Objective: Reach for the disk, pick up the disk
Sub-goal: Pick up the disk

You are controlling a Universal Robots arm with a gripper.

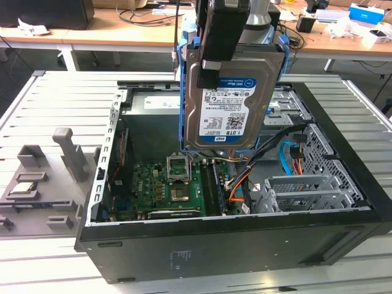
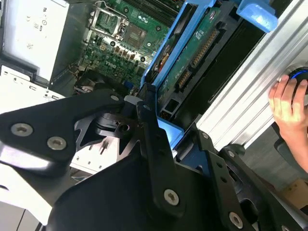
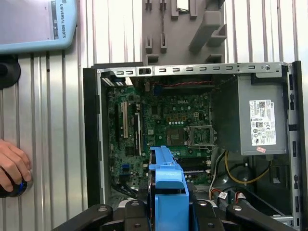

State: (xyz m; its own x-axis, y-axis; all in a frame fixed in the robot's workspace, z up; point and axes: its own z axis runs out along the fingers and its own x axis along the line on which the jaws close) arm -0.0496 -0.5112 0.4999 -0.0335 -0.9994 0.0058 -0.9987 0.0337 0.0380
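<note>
Exterior view first: the disk [image 1: 229, 101] hangs in the air above the open computer case [image 1: 245, 245], label side facing the camera, its blue side rails [image 1: 182, 110] running down both edges. The gripper [image 1: 222, 27] grasps it from above, its black fingers [image 1: 211, 67] clamped on the disk's upper part, one of them lying across the silver face just above the label. The disk is clear of the case and touches nothing below. Under it lies the green motherboard [image 1: 165, 190] with its processor socket [image 1: 177, 166], and toward the exterior view's right sit the metal drive cages [image 1: 306, 187] and a bundle of orange and blue cables [image 1: 288, 156]. The case rests on a ribbed metal table [image 1: 55, 104]; on the exterior view's left a grey fixture [image 1: 37, 177] holds a small square chip [image 1: 23, 188]. In the first wrist view the blue rail [image 3: 167, 185] stands between the black gripper links, above the open case and its grey power supply [image 3: 255, 118], and a person's hand [image 3: 12, 166] rests on a knob at the table's edge. The second wrist view shows the hand [image 2: 288, 108] too.
</note>
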